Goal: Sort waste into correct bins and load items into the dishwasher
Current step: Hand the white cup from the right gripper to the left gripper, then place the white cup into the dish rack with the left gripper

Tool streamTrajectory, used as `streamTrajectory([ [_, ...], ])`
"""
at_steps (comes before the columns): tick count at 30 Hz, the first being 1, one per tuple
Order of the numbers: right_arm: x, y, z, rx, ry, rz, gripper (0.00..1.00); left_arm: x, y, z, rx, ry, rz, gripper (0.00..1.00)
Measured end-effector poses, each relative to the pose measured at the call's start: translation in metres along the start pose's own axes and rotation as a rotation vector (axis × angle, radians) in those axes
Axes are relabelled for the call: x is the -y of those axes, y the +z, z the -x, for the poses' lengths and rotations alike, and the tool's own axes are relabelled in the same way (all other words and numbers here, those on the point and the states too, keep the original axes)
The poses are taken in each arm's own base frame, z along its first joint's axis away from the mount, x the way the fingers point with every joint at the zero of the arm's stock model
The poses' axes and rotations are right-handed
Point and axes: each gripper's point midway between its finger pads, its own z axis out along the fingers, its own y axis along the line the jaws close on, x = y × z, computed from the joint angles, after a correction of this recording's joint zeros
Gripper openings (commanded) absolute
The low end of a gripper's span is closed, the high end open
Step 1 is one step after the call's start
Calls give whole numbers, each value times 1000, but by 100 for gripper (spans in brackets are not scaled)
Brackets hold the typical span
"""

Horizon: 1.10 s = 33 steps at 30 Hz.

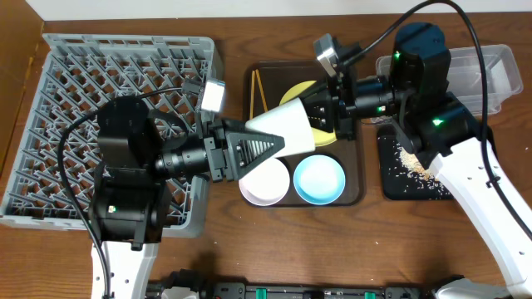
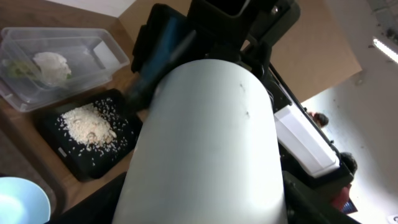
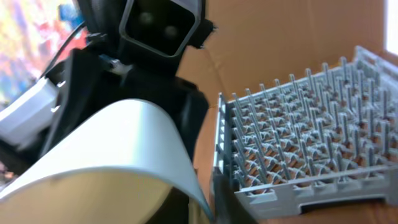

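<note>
Tilted cup [image 1: 287,123] hangs over tray [image 1: 356,170], between L gripper [image 1: 270,145] & R gripper [image 1: 322,115]; can't tell which one's jaws truly clamp it; if R frees it before L bites, cup drops onto pink bowl [image 1: 264,184].

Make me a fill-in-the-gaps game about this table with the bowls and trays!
Beside the pinkish bowl sits a ___ bowl.
On the black tray lies a heap of ___.
The chopsticks lie on the ___ tray.
In the clear tub lies a crumpled white ___.
Missing words: blue; crumbs; brown; tissue.
</note>
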Motion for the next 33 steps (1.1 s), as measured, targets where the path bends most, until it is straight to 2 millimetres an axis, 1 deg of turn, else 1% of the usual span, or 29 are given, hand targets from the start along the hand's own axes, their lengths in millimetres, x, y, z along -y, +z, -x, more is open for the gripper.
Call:
streamTrajectory([
  [1,1,0,0,2,2,-7,58,-1,1,1,4,1,6,48],
  [2,2,0,0,3,6,-14,70,-2,1,1,10,4,15,47],
  [3,3,0,1,5,9,-20,78,-3,1,2,13,6,18,47],
  [5,6,0,1,7,13,-32,87,-8,1,6,35,9,49,47],
  [8,18,-8,0,15,45,-79,93,-16,0,5,54,2,98,44],
  [10,28,-15,-2,18,85,-121,95,-27,-2,3,65,-25,155,44],
  [13,49,-30,-11,21,173,-218,95,-54,-8,-4,83,-76,290,44],
  [14,57,-35,-18,13,226,-257,95,-65,-11,-6,90,-97,349,44],
  [16,63,-39,-29,-8,296,-295,95,-90,-23,-12,112,-140,497,44],
  [18,69,-42,-47,-45,383,-351,95,-115,-42,-18,140,-176,663,45],
  [20,75,-45,-67,-92,455,-418,95,-137,-68,-25,174,-205,844,46],
  [23,81,-50,-95,-173,522,-528,96,-156,-107,-36,214,-233,1070,47],
  [24,82,-50,-106,-211,538,-565,97,-161,-122,-43,217,-257,1156,47],
  [26,83,-49,-120,-271,537,-625,97,-170,-148,-56,221,-299,1295,48],
  [29,83,-46,-134,-339,518,-684,98,-178,-187,-73,239,-385,1500,49],
  [30,82,-44,-138,-358,509,-699,98,-179,-200,-77,256,-411,1564,49],
  [31,82,-43,-140,-369,501,-710,98,-180,-208,-78,269,-424,1598,50],
  [33,82,-41,-143,-389,484,-726,99,-181,-230,-81,319,-469,1694,51],
])
